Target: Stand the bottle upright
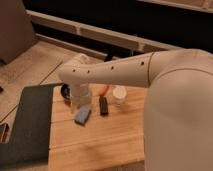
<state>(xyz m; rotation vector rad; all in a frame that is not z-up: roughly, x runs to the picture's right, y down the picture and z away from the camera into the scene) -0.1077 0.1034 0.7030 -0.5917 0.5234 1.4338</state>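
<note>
I find the bottle hard to make out: the pale shape directly under the tip of the arm is the gripper, not the bottle. I cannot see the bottle's neck or cap, nor say for sure whether it is upright or leaning.

The gripper hangs down from the arm's tip over the table. The jaws stand wide. Whether they touch the bottle, I cannot tell.

Just left of that shape a dark bowl peeks out, half hidden behind the arm. Below the gripper in my view lies a small blue piece, and to its right a short black block. Behind the block, only a sliver of an orange-red piece shows below the arm. A short white cup stands to the right, near the far edge.

A dark mat covers the left side. The robot's white body blocks the tabletop's whole right end from my view.
</note>
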